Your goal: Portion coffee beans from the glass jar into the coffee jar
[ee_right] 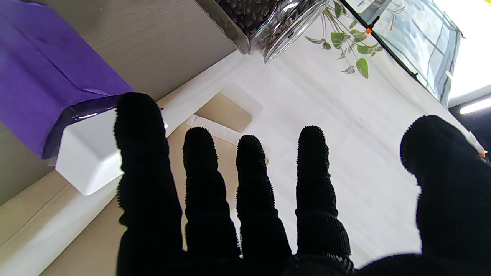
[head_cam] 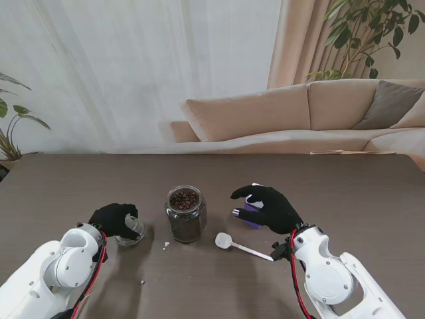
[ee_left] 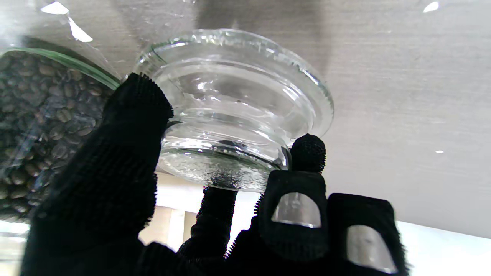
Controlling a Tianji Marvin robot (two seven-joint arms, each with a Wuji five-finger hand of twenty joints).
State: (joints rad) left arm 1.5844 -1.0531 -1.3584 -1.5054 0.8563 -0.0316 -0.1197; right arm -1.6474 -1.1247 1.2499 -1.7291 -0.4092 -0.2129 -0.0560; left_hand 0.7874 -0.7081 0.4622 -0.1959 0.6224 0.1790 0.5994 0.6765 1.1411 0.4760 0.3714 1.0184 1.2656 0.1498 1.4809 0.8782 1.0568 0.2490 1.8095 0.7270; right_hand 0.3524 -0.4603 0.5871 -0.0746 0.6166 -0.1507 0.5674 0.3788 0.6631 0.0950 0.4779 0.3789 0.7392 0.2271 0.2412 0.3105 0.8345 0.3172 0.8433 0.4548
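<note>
Left black-gloved hand (head_cam: 114, 219) clamped on clear glass lid (ee_left: 234, 107), held just above brown wooden table (head_cam: 345, 193) | open glass jar of coffee beans (head_cam: 185, 213) just right of it, mid-table | right black-gloved hand (head_cam: 271, 208) fingers spread, holding nothing, over purple box (ee_right: 42, 80) | white plastic spoon (head_cam: 242, 246) lies between jar and right arm | far table half free.

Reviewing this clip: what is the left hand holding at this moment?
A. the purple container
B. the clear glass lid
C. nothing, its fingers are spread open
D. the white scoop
B: the left hand has its fingers wrapped around the clear glass lid, beside the glass jar of beans, while the white scoop lies untouched on the table.
</note>
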